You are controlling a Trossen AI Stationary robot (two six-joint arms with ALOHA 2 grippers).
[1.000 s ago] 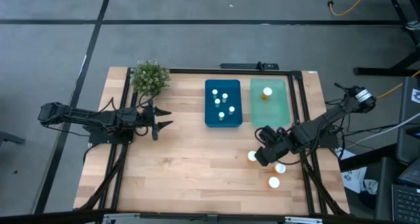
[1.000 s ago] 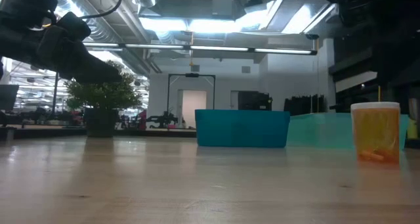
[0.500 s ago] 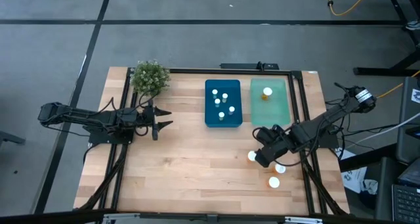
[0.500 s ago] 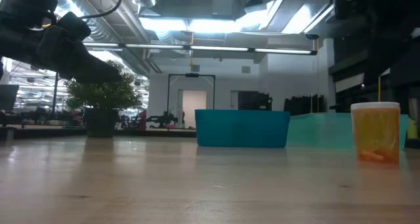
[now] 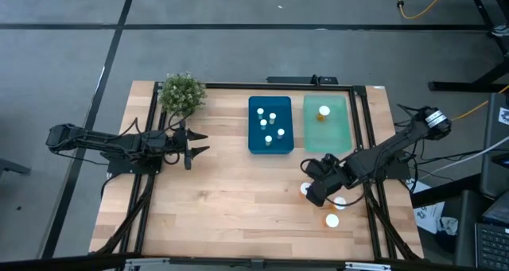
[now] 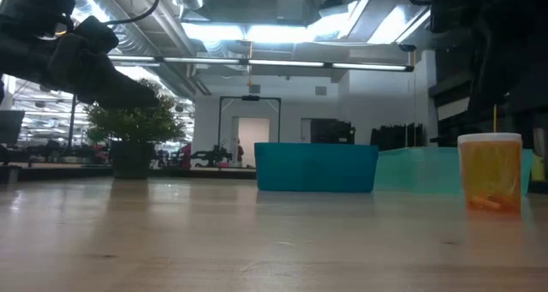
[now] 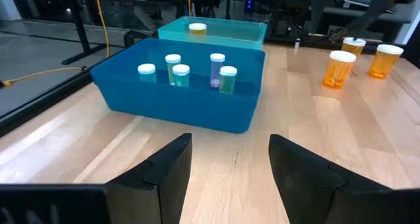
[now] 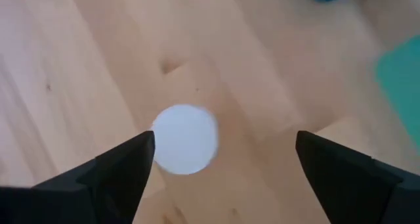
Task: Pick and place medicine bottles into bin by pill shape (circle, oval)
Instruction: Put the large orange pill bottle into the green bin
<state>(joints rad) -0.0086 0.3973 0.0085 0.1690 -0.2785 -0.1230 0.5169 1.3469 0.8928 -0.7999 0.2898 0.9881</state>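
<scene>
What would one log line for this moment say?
right gripper: open, above amber bottle | left gripper: open, idle by plant | blue bin: five bottles

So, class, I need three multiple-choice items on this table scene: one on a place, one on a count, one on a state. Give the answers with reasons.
1. Where is the potted plant?
A. far left corner of the table
B. inside the teal tray
C. beside the right arm

2. How many white-capped bottles stand in the blue tray?
A. two
B. five
C. eight

3. How is the right gripper?
A. shut on a bottle
B. open above a white-capped bottle
C. inside the teal tray

Answers: 1 A, the high view shows it there. 2 B, the left wrist view shows five caps. 3 B, the right wrist view shows its fingers spread on either side of the cap.
</scene>
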